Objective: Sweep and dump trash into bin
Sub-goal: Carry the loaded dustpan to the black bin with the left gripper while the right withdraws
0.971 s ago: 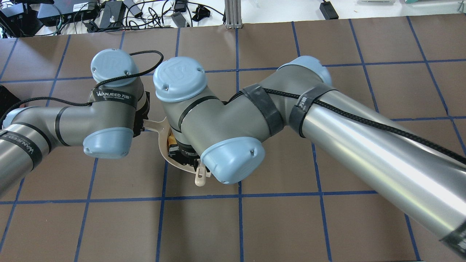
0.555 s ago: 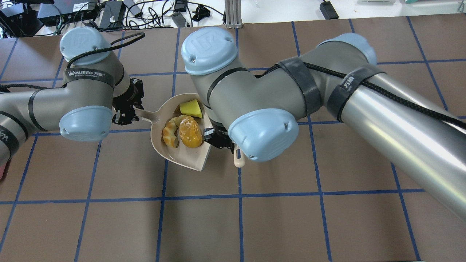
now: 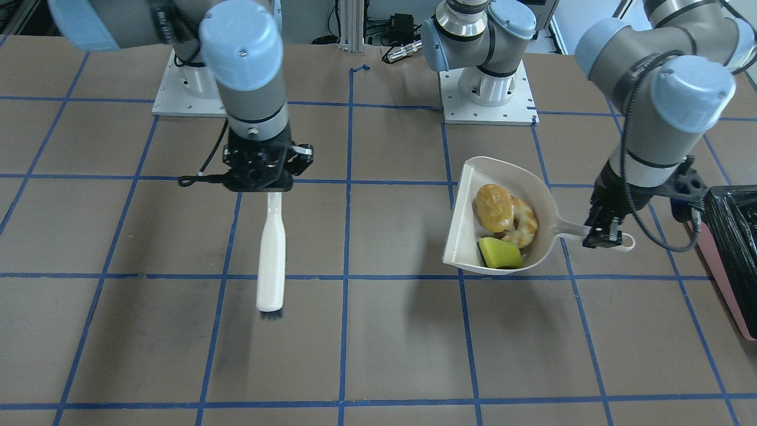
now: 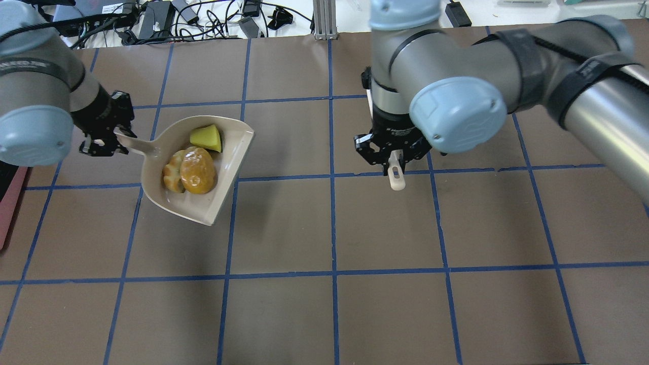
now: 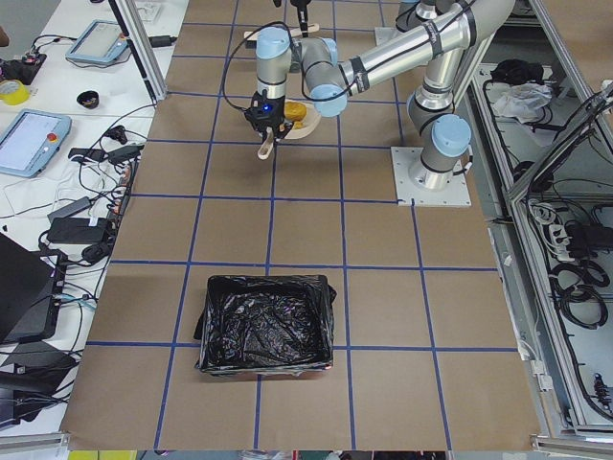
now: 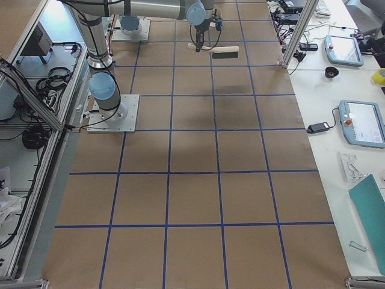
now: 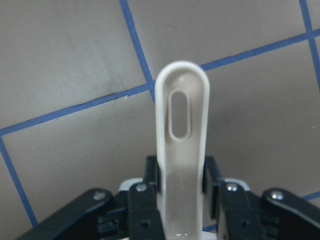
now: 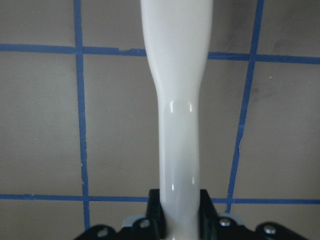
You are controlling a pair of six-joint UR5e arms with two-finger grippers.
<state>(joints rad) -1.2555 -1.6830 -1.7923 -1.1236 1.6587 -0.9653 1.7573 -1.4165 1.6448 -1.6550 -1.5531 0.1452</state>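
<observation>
Sweeping looked done — trash (image 3: 495,208) lay in the dustpan (image 3: 464,236), clamped by the left gripper (image 3: 603,238); right gripper (image 3: 269,184) clutched the brush (image 3: 271,254); dumping into the right-edge bin (image 3: 730,236) was left.

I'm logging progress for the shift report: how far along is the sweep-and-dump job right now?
Done: sweeping; the potato lump, bread piece and wedge all sit in the dustpan. In hand: the left end effector grips the dustpan's handle, lifted, near the bin; the right end effector holds the brush aside. Left: tip them into the bin, which looks empty.

No legible text or labels
</observation>
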